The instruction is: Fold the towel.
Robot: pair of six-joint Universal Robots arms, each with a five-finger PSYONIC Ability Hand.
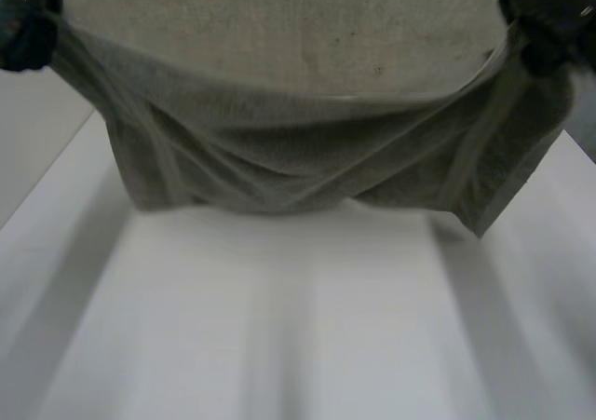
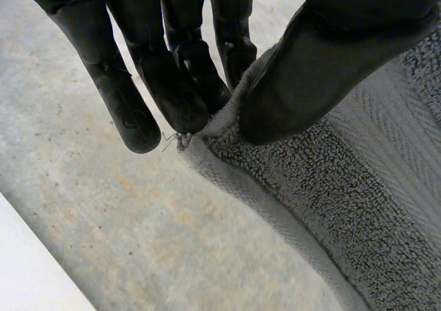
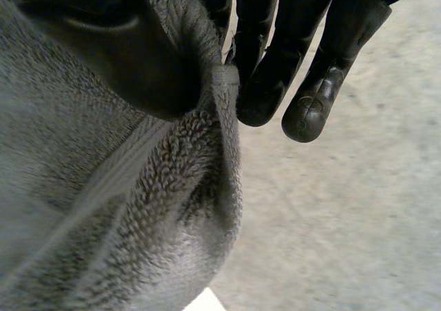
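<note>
Grey terry towel, slack and creased

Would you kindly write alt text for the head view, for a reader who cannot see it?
A grey terry-cloth towel is held up between the robot's black hands, the left hand and right hand each pinching a corner. Its middle sags in loose folds over the white table.

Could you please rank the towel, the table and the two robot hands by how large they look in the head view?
1. The table.
2. The towel.
3. The right robot hand.
4. The left robot hand, slightly smaller looking; both are cut off at the edge, so unsure.
</note>
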